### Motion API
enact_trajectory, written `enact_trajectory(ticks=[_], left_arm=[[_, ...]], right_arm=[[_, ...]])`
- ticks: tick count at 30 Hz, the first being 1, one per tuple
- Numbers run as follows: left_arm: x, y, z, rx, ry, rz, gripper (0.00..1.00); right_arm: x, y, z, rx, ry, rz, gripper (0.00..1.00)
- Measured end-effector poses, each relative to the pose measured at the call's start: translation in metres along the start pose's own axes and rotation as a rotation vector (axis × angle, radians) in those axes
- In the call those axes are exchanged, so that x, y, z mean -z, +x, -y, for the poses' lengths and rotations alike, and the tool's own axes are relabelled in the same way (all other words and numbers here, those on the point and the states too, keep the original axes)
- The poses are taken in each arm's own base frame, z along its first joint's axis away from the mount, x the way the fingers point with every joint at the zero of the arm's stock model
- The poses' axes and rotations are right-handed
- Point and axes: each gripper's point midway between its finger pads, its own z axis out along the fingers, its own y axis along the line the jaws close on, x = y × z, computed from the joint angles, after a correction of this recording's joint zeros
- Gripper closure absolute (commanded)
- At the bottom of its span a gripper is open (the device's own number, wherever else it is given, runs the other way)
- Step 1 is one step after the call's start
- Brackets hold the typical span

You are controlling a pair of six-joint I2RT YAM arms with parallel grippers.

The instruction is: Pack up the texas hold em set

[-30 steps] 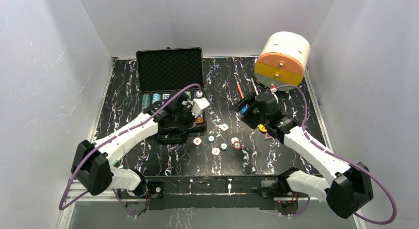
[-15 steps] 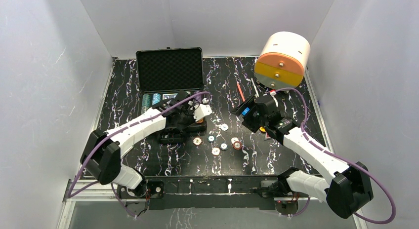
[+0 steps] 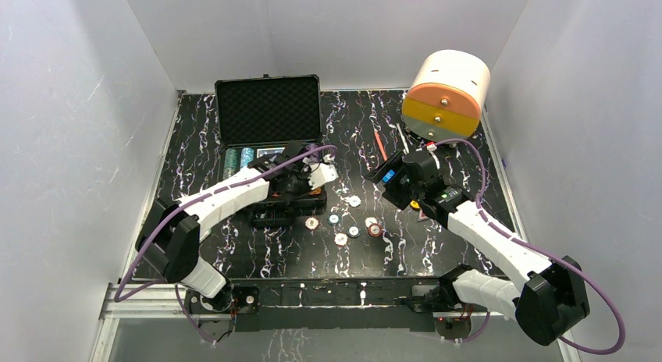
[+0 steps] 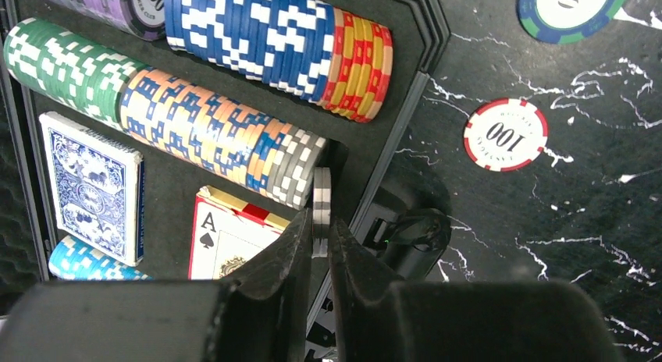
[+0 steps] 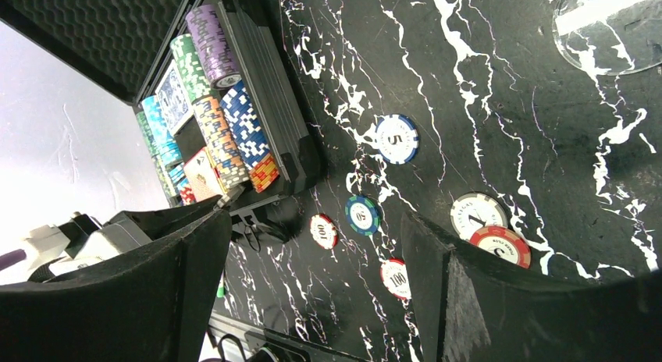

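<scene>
The left hand (image 4: 320,236) is clenched on one grey-and-white chip (image 4: 321,192), pinching it by its lower edge so that it stands on its rim. The chip is inside the open case (image 4: 410,89), at the near end of the middle row (image 4: 203,140), next to the last grey chips there. I cannot tell whether it touches them, but it is just beside them. That row's long axis runs slantwise in the left wrist view, from upper left down toward the hand, and the held chip's faces are turned somewhat from square to it. So the seat is directly under the chip and a shade toward the stack. The coming move, I judge, is a slight press against the stack and then a release, with the case wall close on the other side.

The right hand (image 5: 316,221) is released, jaws wide, and hangs over the counter (image 5: 484,104) above the loose chips (image 5: 396,138), grasping nothing. Those chips lie flat between the two arms, apart from the case. In the top view the right hand is nearer to most of them than the left, so the next pick looks like its job.
</scene>
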Motion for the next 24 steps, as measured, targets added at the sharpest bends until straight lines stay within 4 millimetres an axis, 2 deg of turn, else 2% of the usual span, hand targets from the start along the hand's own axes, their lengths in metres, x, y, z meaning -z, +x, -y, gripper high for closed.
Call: enact_trajectory(ticks=[3,6,14,16,20,22,24], left_arm=[[-0.002,-0.002,-0.002,-0.001,-0.005,0.000,0.74],[-0.003,-0.001,-0.002,0.012,-0.005,-0.003,0.70],[0.000,-0.012,-0.007,0.036,-0.020,0.032,0.66],[0.003,-0.016,-0.007,0.051,-0.018,0.055,0.62],[0.022,-0.031,-0.014,0.123,-0.049,0.150,0.48],[0.040,-0.045,-0.023,0.190,-0.100,0.240,0.37],[0.068,-0.057,-0.035,0.299,-0.176,0.355,0.31]], right_arm=[[0.000,0.000,0.001,-0.001,0.002,0.000,0.13],[0.000,-0.001,0.001,-0.002,0.002,0.002,0.13],[0.000,-0.001,0.001,-0.002,0.002,0.003,0.13],[0.000,-0.001,0.001,0.005,0.002,0.001,0.13],[-0.001,0.000,0.006,0.051,0.014,-0.005,0.14],[-0.003,0.002,0.012,0.087,0.033,-0.014,0.14],[-0.009,0.006,0.024,0.138,0.076,-0.037,0.15]])
